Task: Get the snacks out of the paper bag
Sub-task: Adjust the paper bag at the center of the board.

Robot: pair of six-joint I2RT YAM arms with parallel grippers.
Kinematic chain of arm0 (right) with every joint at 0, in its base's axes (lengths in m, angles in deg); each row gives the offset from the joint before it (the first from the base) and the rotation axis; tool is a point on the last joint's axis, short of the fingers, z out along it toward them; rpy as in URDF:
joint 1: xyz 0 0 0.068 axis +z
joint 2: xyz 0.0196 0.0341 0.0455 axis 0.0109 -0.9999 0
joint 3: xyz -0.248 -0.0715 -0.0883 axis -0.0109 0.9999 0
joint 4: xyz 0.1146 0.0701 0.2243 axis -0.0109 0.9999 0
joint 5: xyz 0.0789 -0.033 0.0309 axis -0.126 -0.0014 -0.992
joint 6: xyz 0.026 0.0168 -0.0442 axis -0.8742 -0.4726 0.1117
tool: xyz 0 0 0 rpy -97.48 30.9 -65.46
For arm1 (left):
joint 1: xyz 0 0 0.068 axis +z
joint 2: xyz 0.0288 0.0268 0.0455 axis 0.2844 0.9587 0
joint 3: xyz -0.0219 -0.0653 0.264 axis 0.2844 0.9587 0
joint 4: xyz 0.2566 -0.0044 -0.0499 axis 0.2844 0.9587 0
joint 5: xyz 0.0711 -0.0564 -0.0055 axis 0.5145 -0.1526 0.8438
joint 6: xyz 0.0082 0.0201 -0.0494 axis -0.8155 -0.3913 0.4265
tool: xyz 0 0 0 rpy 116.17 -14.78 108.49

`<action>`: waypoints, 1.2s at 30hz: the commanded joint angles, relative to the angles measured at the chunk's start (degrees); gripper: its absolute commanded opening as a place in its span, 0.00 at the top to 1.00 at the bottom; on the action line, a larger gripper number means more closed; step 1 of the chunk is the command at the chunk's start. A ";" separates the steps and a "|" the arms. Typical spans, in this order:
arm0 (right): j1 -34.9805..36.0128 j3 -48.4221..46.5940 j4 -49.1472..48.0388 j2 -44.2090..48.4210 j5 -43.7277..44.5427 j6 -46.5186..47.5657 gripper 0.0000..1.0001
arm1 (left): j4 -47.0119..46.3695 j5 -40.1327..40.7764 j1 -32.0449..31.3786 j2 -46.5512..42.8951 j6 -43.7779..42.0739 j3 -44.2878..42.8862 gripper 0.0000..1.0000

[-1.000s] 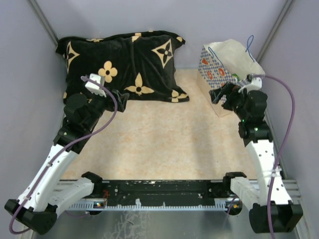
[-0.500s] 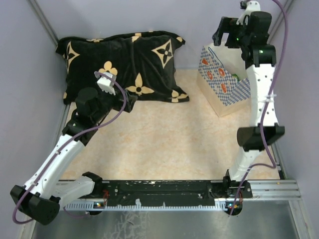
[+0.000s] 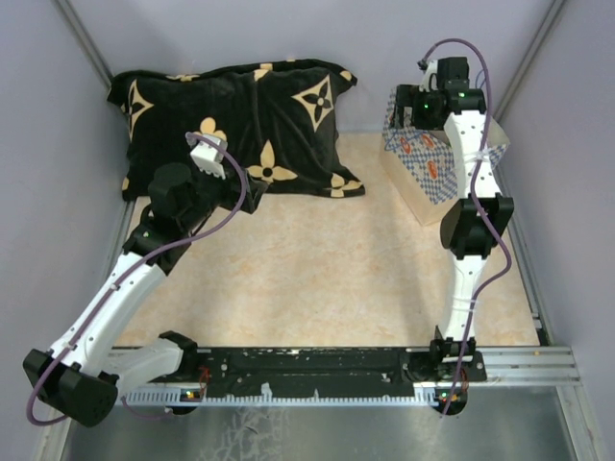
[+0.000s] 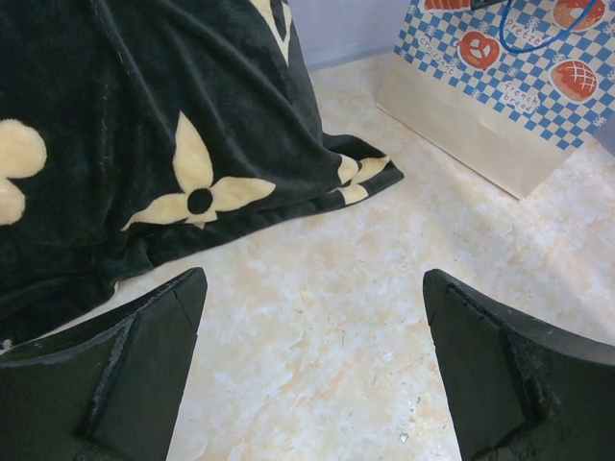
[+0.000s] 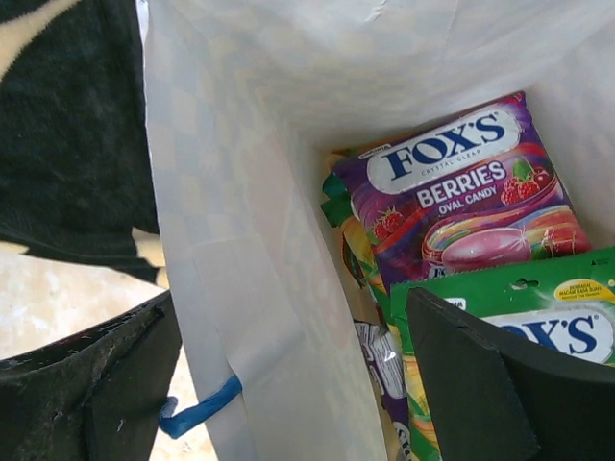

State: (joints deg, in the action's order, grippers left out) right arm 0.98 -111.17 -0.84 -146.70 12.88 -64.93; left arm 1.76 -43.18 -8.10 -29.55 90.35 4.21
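The checkered paper bag (image 3: 434, 181) stands at the back right of the table; it also shows in the left wrist view (image 4: 500, 91). My right gripper (image 3: 421, 104) is open at the bag's mouth. In the right wrist view the gripper (image 5: 288, 322) straddles the bag's cream wall (image 5: 250, 192), one finger outside and one inside. Inside lie the snacks: a purple FOX'S berries packet (image 5: 461, 192), a green packet (image 5: 538, 307) under the inner finger, and more packets beneath. My left gripper (image 3: 248, 195) is open and empty above the table (image 4: 312, 288) by the cushion's front edge.
A black cushion with tan flowers (image 3: 240, 115) fills the back left; its front corner shows in the left wrist view (image 4: 115, 125). Grey walls close in the back and sides. The bag's blue cord handle (image 5: 197, 413) hangs at the wall's outer side.
My right arm rose from beside the bag to high over it, then came down to the bag's mouth, jaws around its wall. My left arm shifted slightly forward.
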 commanded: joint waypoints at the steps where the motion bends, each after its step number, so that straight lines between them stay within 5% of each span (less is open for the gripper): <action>1: 1.49 1.48 -1.24 2.17 3.12 2.15 0.07 | -1.04 -0.84 0.42 0.06 -0.69 -1.18 0.00; 5: 2.86 2.41 -1.50 3.54 7.75 3.07 0.15 | -1.33 -1.11 0.37 0.48 -0.52 -0.97 0.00; 11: 4.19 1.95 -1.11 5.40 11.91 3.38 0.49 | -1.19 -0.91 0.40 0.07 -0.48 -0.64 0.00; 17: 6.06 1.95 -0.91 8.66 14.97 3.38 0.63 | -1.28 -1.25 0.42 -1.04 0.15 -0.63 0.00; 25: 7.86 4.83 -1.95 12.79 17.89 3.17 0.92 | -3.63 -8.81 0.37 -5.18 11.24 1.04 0.00; 29: 8.27 2.36 -1.66 11.30 18.01 3.26 1.00 | -6.70 -8.93 0.43 -7.34 14.36 5.23 0.00; 36: 10.51 -1.27 0.70 8.71 19.39 4.66 1.00 | -8.56 -7.44 0.37 -4.76 15.06 6.84 0.00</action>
State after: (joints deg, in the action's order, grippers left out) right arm 9.22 -108.57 0.85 -138.33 30.59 -61.80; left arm -4.29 -50.28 -8.08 -36.06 103.86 10.81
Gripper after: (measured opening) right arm 0.021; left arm 0.997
